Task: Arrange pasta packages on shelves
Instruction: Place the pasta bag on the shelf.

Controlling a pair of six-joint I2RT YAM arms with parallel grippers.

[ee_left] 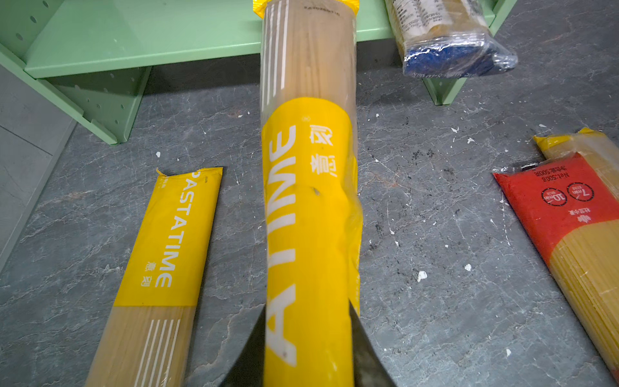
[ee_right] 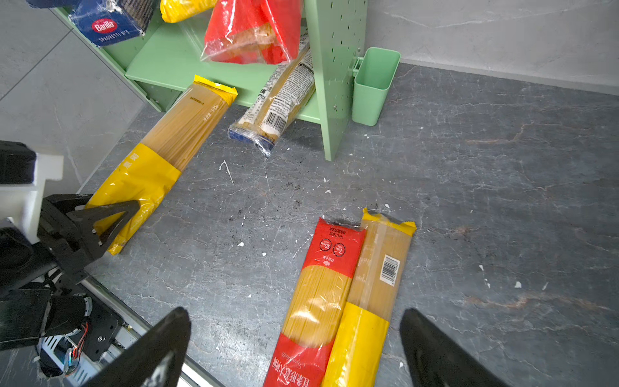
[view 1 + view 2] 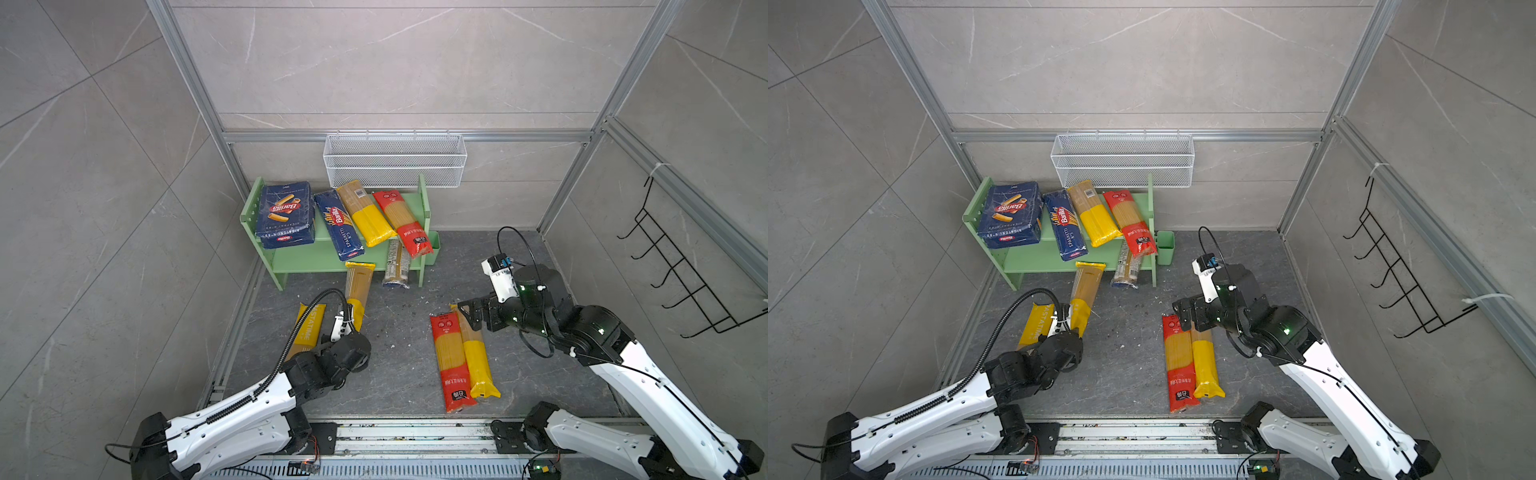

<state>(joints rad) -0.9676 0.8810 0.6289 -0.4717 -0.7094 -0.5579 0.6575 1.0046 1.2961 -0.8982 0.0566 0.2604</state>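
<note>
Left pincer clamps a yellow spaghetti pack, best slid level onto the lower shelf. Right pincer gapes apart.

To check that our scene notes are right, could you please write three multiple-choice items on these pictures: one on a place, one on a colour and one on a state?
1. Where does the far end of the spaghetti bag held in the left tool lie?
A. in the white mesh basket
B. at the front edge of the lower shelf board
C. on the black hook rack

2. What colour are the ends of the pack lying against the yellow-ended pack near the right tool?
A. blue
B. green
C. red

3. How is the right tool?
A. open, holding nothing
B. shut on a Barilla box
C. shut on the green cup

Answers:
1 B: its yellow end meets that board in the right wrist view.
2 C: both top views show red ends.
3 A: its jaws stand wide apart above the two packs.
</note>
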